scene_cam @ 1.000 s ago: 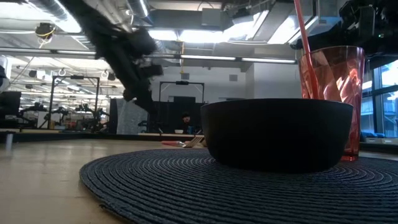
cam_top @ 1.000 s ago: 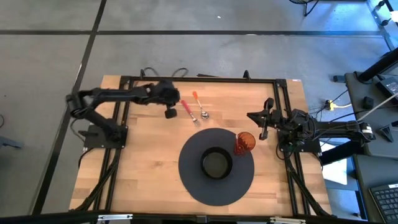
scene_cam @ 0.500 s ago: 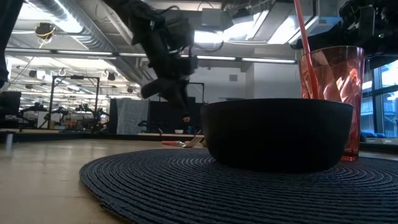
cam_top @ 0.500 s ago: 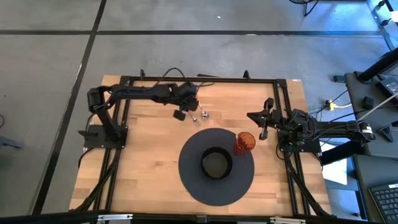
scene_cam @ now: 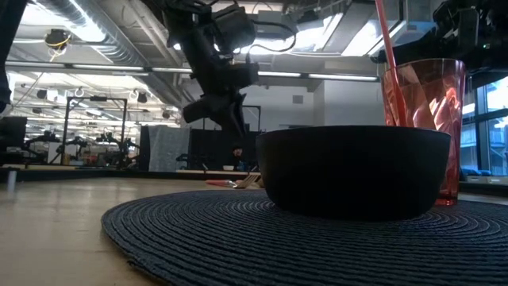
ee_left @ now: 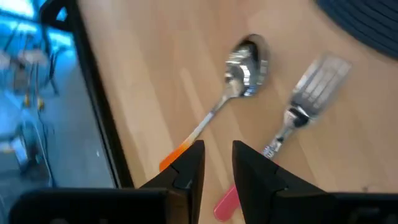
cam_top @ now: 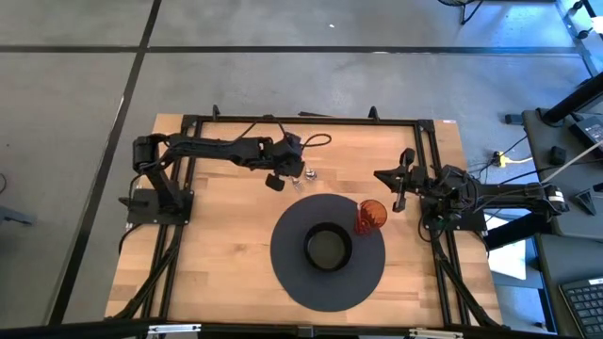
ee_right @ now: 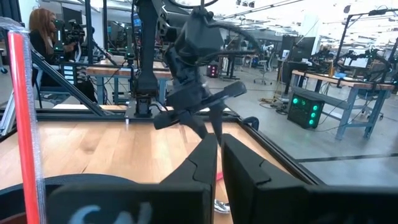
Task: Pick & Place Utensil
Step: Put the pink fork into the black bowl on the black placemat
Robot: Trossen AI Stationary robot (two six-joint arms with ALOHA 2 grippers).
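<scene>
My left gripper point(ee_left: 214, 167) hangs above the far middle of the table point(cam_top: 217, 245), fingers point(ee_left: 188, 168) slightly parted with a narrow gap between them and nothing in it. Right under it lie two utensils on the bare wood: a spoon point(ee_left: 231, 87) with an orange handle end, bowl facing up, and just beside it a fork point(ee_left: 298, 118) with a pink handle end. The two lie close together, not touching as far as I can see, and both sit just off the far edge of the round dark placemat point(cam_top: 287, 273). From overhead the gripper covers most of them; only a bit of metal shows beside it. On the mat stands a black bowl point(cam_top: 328, 247), and at the mat's right edge a red cup point(cam_top: 370, 216) with a red straw point(scene_cam: 387, 56) in it. My right gripper point(ee_right: 219, 163) waits at the right side of the table, fingers nearly closed, holding nothing
</scene>
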